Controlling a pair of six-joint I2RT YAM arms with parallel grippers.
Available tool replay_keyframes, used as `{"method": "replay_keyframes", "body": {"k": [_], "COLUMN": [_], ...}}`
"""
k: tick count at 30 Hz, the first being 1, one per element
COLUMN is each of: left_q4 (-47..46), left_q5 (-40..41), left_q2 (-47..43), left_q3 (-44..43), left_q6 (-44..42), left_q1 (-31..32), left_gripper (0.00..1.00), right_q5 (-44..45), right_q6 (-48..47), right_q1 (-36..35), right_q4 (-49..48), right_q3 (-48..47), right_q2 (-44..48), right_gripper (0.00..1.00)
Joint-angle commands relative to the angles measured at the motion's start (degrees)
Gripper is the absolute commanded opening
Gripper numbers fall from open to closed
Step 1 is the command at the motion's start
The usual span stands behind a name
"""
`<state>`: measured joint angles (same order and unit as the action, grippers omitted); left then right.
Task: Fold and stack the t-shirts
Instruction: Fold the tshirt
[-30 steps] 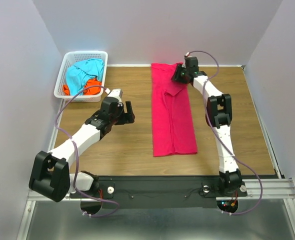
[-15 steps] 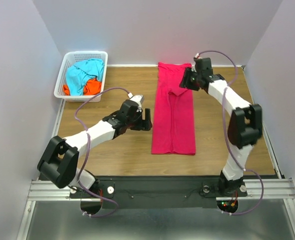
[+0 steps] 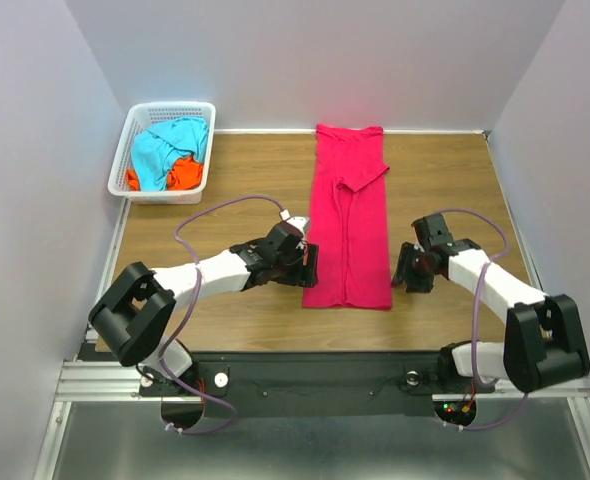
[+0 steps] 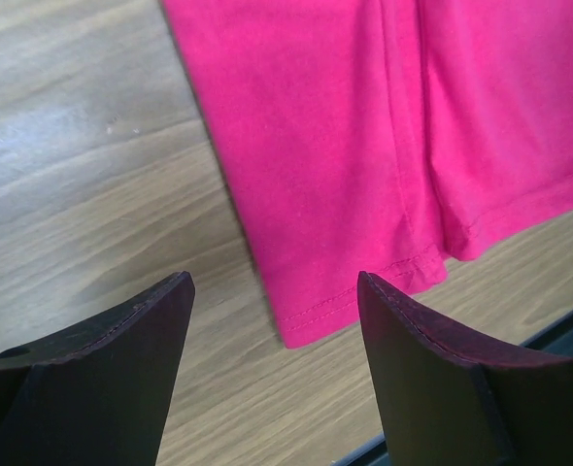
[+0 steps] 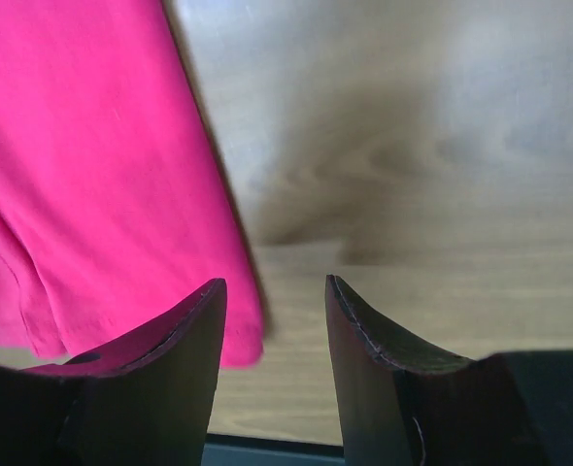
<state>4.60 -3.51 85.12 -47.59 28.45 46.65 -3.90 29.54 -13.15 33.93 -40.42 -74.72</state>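
Flanking the near hem [image 4: 311, 320] of the crimson-pink t-shirt [image 3: 350, 225], the two arms reach low over the table [image 3: 455, 200], one at each bottom corner. The shirt lies flat as a long narrow strip running from 12 o'clock toward 6 o'clock, a little right of the table's middle, with a sleeve [image 3: 363, 178] folded inward near its far end. So the lengthwise folds look done and the crosswise fold is probably next. The left gripper [image 3: 310, 268] sits at the hem's 9 o'clock corner, its jaws spread wide and empty. Its wrist view shows the stitched corner lying on the wood between and just ahead of the two dark fingers, lined up to be pinched. The right gripper [image 3: 407, 272] mirrors it at the 3 o'clock corner, jaws apart by a narrower gap and holding nothing, the cloth's edge beside its left finger. Taking both corners together would let the hem be carried evenly toward 12 o'clock without skewing the strip. The turquoise-blue t-shirt [image 3: 165, 145] and orange t-shirt [image 3: 183, 175] lie crumpled in the white basket [image 3: 172, 105] at 10 o'clock, well apart from the work and not yet folded.
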Motion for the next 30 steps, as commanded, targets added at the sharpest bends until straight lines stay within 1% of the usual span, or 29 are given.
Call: {"method": "replay_keyframes", "body": {"k": [1,4,6,9,10,14,15,21,23,27,28,30], "left_q4": [1.1,1.6,1.6,1.6,1.6,1.6,1.6,1.7,1.9,2.8,3.0,3.5], "left_q5": [2.3,3.0,4.6,4.3,4.0,3.8,3.8,3.8,2.2,2.1,1.9,1.4], "left_q2": [1.5,2.7,3.3,4.3,5.0,6.2,6.4,8.0,8.3,8.2,8.2,8.4], "left_q3": [0.2,0.4,0.6,0.4,0.4,0.6,0.7,0.5,0.6,1.1,1.2,1.3], "left_q6": [1.3,1.9,2.2,2.3,2.3,2.8,2.7,2.8,2.9,3.2,3.3,3.5], "left_q1": [2.3,3.0,3.1,3.4,3.6,5.0,5.2,5.8,6.3,6.7,6.8,7.0], "left_gripper": [0.79,0.76,0.75,0.75,0.72,0.69,0.66,0.63,0.63,0.62,0.58,0.57], "right_q5": [-1.5,-3.6,-4.8,-5.6,-5.8,-7.3,-7.3,-5.5,-4.7,-0.8,-0.3,-0.1], "right_q6": [3.5,3.8,3.9,4.5,4.6,5.7,5.9,7.5,8.1,8.4,8.3,8.3], "right_q1": [0.0,-0.1,-0.3,-1.0,-1.1,-2.3,-2.9,-6.6,-7.8,-8.0,-8.1,-8.2], "right_q4": [-0.6,-0.6,-0.6,-0.6,-0.5,-0.3,-0.3,-0.1,0.3,1.7,2.1,2.0], "right_q3": [2.0,3.1,3.7,3.8,4.1,5.2,5.2,4.7,4.5,4.5,4.6,4.7], "right_q2": [4.9,5.7,5.3,5.0,5.0,4.8,4.3,2.2,1.7,2.2,2.2,1.7], "right_gripper": [0.51,0.51,0.51,0.50,0.50,0.50,0.50,0.51,0.51,0.51,0.51,0.51]}}
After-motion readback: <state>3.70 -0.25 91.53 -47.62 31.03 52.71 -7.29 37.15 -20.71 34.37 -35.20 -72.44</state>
